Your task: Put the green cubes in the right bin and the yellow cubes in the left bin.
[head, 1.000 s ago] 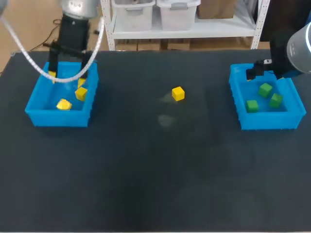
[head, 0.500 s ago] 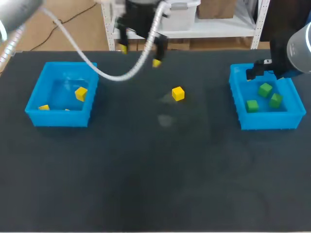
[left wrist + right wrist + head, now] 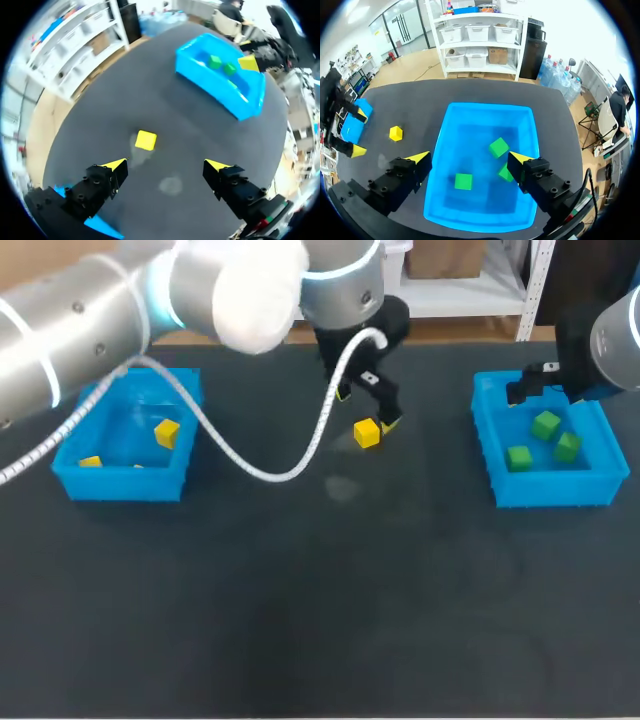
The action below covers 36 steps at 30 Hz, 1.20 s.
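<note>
Left bin (image 3: 120,483), far left of the dark table (image 3: 300,620): at least two yellow cubes inside, one (image 3: 167,432) by the right wall, one (image 3: 90,461) at the front-left corner. They are sorted and need no more handling.

The left arm reaches past the middle of the table. The left gripper (image 3: 366,408) hangs over the loose yellow cube (image 3: 367,433) with its fingers spread wide and nothing in them. In the left wrist view the left gripper (image 3: 167,167) has the cube (image 3: 146,140) just ahead of the tips, off-centre towards the left finger and not yet between the fingers, so there is no contact. Judged as nearly lined up for a pick, with a descent needed before closing. This is the only cube left on the table and it belongs in the left bin.

Right bin (image 3: 550,490), far right: three green cubes (image 3: 546,424), (image 3: 518,457), (image 3: 568,446), loose and apart, so the green half looks done.

The right gripper (image 3: 470,159) hovers above that bin, fingers apart, holding nothing. It looks parked there, well clear of the left arm's work.
</note>
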Motion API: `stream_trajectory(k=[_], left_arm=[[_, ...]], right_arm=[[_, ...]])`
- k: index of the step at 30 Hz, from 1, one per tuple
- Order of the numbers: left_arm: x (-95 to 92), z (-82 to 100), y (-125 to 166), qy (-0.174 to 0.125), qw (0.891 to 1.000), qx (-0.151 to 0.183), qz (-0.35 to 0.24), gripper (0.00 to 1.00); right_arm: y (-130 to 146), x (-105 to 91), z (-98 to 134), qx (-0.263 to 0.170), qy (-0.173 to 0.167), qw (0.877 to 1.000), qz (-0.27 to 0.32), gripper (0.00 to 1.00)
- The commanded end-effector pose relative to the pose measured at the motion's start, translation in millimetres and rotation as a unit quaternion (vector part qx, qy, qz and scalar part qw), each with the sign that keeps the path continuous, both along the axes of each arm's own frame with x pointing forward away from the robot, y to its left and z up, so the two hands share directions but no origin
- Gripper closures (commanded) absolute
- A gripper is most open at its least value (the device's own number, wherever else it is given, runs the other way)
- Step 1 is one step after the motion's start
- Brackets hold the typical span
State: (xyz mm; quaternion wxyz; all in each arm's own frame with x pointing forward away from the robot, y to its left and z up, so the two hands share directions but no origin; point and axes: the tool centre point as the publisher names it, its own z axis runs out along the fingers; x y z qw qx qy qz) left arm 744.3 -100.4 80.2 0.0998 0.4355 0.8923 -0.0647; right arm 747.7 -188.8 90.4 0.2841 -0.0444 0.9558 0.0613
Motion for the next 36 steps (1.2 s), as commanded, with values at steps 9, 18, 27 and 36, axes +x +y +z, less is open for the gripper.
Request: stream_trajectory(k=[9, 18, 27, 36], left_arm=[[25.2, -49.2, -4.6, 0.037, 0.989, -0.097, -0.110, 0.00], [46.7, -58.6, -3.6, 0.003, 0.996, -0.057, -0.062, 0.00], [52.0, -68.2, -14.0, 0.004, 0.996, -0.035, -0.085, 0.00], [50.0, -81.8, -19.1, 0.006, 0.995, 0.005, -0.096, 0.00]], right_arm=[[0.1, -1.1, -0.5, -0.001, -0.002, 1.000, -0.001, 0.00], [0.1, -1.1, -0.5, -0.001, -0.002, 1.000, -0.001, 0.00], [0.1, -1.1, -0.5, -0.001, -0.002, 1.000, -0.001, 0.00], [0.1, -1.1, -0.5, -0.001, -0.002, 1.000, -0.001, 0.00]])
